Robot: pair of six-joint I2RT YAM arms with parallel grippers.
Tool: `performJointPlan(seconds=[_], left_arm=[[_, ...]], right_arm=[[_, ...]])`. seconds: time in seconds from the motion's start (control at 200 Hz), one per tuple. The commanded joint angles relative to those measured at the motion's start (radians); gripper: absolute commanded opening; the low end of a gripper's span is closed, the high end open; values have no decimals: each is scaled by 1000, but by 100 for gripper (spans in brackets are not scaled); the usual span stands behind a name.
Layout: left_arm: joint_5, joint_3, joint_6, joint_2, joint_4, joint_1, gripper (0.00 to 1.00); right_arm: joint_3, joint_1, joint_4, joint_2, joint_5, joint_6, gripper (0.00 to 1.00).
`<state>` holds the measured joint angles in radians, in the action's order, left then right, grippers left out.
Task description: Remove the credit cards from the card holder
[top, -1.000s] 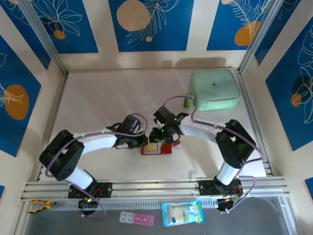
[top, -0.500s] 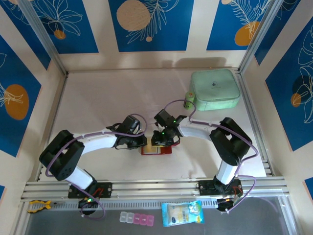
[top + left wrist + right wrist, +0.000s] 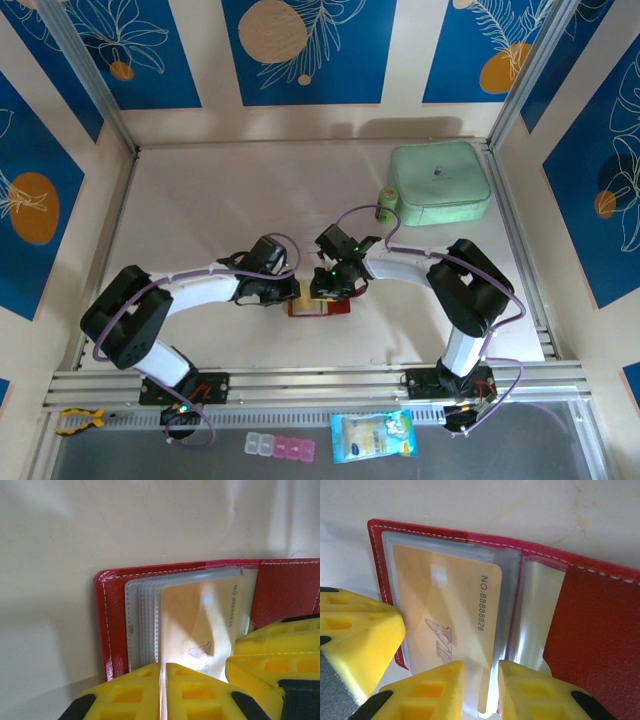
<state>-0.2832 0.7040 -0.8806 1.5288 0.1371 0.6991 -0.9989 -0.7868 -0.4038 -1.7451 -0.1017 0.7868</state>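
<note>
1. The red card holder [image 3: 335,306] is lying open and flat on the table [image 3: 200,200], in the near middle, with both arms meeting over it.
2. An orange-yellow credit card [image 3: 445,605] is sitting inside the topmost clear sleeve [image 3: 142,620] on the holder's left half. More sleeves are stacked beneath it, and what they are carrying is hidden. I am judging the work to be at the pull on this first card.
3. The left gripper [image 3: 161,690] is bearing on the holder's left edge, its jaws closed to a hairline slit. Whether they are pinching a sleeve or the cover, or only pressing down, I cannot tell.
4. The right gripper [image 3: 481,692] is coming in from the right. Its jaws are showing a narrow gap, with the card's corner lying in it, and I cannot tell whether they are biting on the card.
5. The next move is calling for a firm pinch on the card's edge alone, without the sleeve. It then needs a straight slide out of the sleeve's mouth while the left side is pinning the holder. Otherwise, I am expecting the whole holder to drag along.
</note>
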Motion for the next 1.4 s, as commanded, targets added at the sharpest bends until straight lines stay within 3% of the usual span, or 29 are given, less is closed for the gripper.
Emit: performJointPlan(seconds=[0.0,0.44,1.08,1.396], left_arm=[[4,21,13,-28,43,7,13],[-37,22,-8,-11,-5,28,12],[22,21,44,16,75,27,9],[20,23,38,10,72,27,11]], right_arm=[[13,6,-19,34,1,9,26],[56,36,68,74,-72,30,26],[82,47,151,8,-138,35,22],[77,47,81,-2,-52,24,24]])
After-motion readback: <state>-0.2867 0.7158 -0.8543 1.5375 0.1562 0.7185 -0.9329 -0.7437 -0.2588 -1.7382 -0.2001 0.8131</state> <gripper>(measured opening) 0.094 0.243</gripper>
